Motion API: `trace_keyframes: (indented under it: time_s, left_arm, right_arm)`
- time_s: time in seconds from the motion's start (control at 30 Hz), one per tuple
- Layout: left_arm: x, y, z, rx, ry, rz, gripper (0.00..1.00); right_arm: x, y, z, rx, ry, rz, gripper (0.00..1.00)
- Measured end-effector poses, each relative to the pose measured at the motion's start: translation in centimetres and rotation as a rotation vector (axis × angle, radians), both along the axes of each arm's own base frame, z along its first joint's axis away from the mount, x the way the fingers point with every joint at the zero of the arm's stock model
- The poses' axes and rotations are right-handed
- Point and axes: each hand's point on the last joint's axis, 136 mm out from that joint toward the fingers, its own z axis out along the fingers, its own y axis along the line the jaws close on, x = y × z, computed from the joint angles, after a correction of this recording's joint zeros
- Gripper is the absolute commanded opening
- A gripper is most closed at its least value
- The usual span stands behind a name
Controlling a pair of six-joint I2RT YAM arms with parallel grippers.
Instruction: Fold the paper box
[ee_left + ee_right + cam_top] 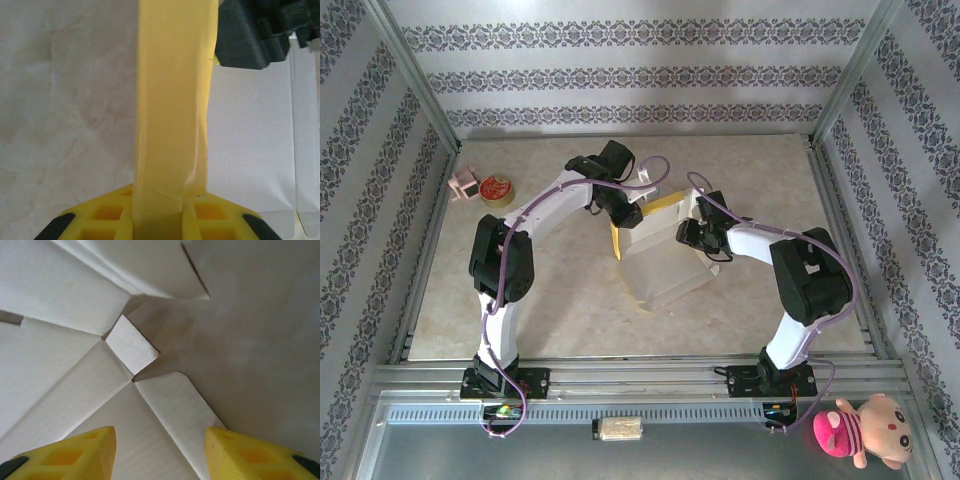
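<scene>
I am working the wall-raising step. The box (660, 262) is lying mid-tabletop (500, 300), white face up. My left pincer (157, 215) is clamping a raised yellow flap (172, 100). My right pincer (160, 455) is hovering half open, empty, over a corner tab (132, 345). Next, I judge, the right must tuck that tab inward.

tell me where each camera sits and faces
Top external: above, behind the bases, looking down on table, both arms and the paper box.
Left wrist: on that arm, looking along the left end effector, shut on the box's yellow flap.
Right wrist: on that arm, looking past the open right end effector at white flaps.
Shared: both wrist views show the box's white face.
</scene>
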Motion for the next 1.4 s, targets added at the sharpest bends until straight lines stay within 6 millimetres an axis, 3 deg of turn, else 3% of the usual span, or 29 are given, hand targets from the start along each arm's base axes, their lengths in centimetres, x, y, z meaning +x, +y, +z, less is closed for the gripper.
trace_keyframes:
  time_s: [0.23, 0.4, 0.47, 0.6, 0.83, 1.17, 1.3, 1.4]
  left_arm:
    - [0.1, -0.1, 0.5, -0.009, -0.017, 0.000, 0.17]
    - [0.1, -0.1, 0.4, -0.010, -0.019, 0.000, 0.17]
    - [0.2, 0.0, 0.4, -0.006, -0.019, 0.002, 0.17]
    - [0.2, 0.1, 0.2, 0.002, -0.019, 0.005, 0.17]
    - [0.2, 0.1, 0.2, -0.001, -0.023, 0.005, 0.17]
    - [0.1, 0.2, 0.1, 0.005, -0.015, 0.006, 0.17]
    - [0.0, 0.3, 0.1, 0.008, -0.011, 0.010, 0.17]
    - [-0.1, 0.2, 0.1, 0.006, -0.008, 0.008, 0.17]
  right_arm:
    - [3.3, 0.6, 0.7, 0.025, -0.126, 0.013, 0.48]
    - [4.6, 0.9, 0.8, 0.051, -0.178, 0.011, 0.49]
    - [4.9, 1.1, 0.6, 0.060, -0.183, 0.015, 0.45]
    - [5.0, 1.4, 0.5, 0.080, -0.183, 0.018, 0.34]
    - [4.5, 1.9, 0.6, 0.118, -0.181, 0.041, 0.32]
    - [3.8, 3.7, 0.3, 0.168, -0.181, 0.097, 0.32]
    - [3.6, 3.8, 0.5, 0.175, -0.188, 0.102, 0.35]
    - [2.4, 3.4, 1.0, 0.170, -0.188, 0.113, 0.42]
